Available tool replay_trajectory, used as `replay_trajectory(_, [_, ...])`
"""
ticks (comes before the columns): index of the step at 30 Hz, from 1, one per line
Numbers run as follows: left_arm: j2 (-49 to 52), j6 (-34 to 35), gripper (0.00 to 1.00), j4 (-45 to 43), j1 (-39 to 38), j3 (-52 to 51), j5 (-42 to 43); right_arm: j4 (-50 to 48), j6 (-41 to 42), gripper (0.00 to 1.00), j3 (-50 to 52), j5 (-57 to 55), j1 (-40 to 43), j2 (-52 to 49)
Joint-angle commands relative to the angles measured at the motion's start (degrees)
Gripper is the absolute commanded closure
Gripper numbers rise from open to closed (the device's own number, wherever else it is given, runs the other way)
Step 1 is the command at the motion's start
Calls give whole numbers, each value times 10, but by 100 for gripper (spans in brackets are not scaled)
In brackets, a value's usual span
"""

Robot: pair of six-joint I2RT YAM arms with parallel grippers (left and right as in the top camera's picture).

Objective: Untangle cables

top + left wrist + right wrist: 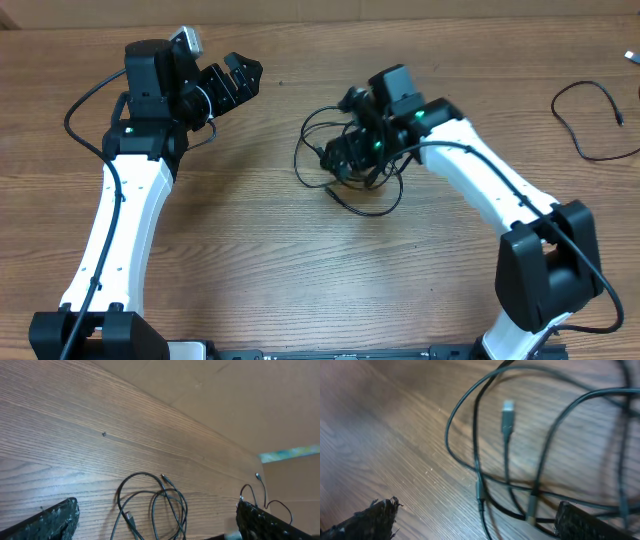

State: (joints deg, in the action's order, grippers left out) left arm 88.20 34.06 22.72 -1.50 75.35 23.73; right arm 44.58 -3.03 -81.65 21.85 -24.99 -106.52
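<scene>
While right tool (480,520) hovers, cables (507,417) tangled just below

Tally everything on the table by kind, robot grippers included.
Tangled bundle of black cables: 1 (the cords overlap too much to count one by one)
Separate black cable near the table's right edge: 1
Grippers, both open: 2, the left gripper and the right gripper
Total: 4
</scene>
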Motion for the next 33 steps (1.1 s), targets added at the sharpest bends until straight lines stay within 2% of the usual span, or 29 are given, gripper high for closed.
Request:
replay_trajectory(1, [-1, -13, 0, -2, 0, 3, -3, -25, -4, 0, 48, -11, -17, 0])
replay_trajectory(9, [-1, -13, 0, -2, 0, 3, -3, -80, -4, 0, 114, -12, -50, 0])
replay_trajectory(11, [-1, -13, 0, -2, 0, 3, -3, -100, -3, 4, 124, -12, -53, 0])
replay_trajectory(15, [-1, -13, 0, -2, 0, 3, -3, -143, 0, 5, 137, -17, -53, 0])
replay_trajectory(21, [-1, -13, 1, -2, 0, 3, -3, -186, -1, 6, 138, -79, -53, 0])
replay_trajectory(25, [-1, -13, 0, -2, 0, 3, -3, -202, -73, 6, 138, -99, -53, 0])
replay_trajectory(27, [-1, -13, 0, -2, 0, 3, -3, -205, -82, 15, 138, -99, -52, 0])
replay_trajectory(28, [-1, -13, 0, -2, 0, 3, -3, -206, -82, 27, 138, -98, -51, 0])
replay_trajectory(29, [-1, -13, 0, -2, 0, 3, -3, -206, -82, 34, 138, -98, -51, 0])
replay_trajectory(30, [-1, -13, 0, -2, 0, 3, -3, -205, -82, 37, 138, -98, -52, 0])
replay_trajectory(33, [-1, -13, 0, -2, 0, 3, -3, -205, -83, 37, 138, -98, -52, 0])
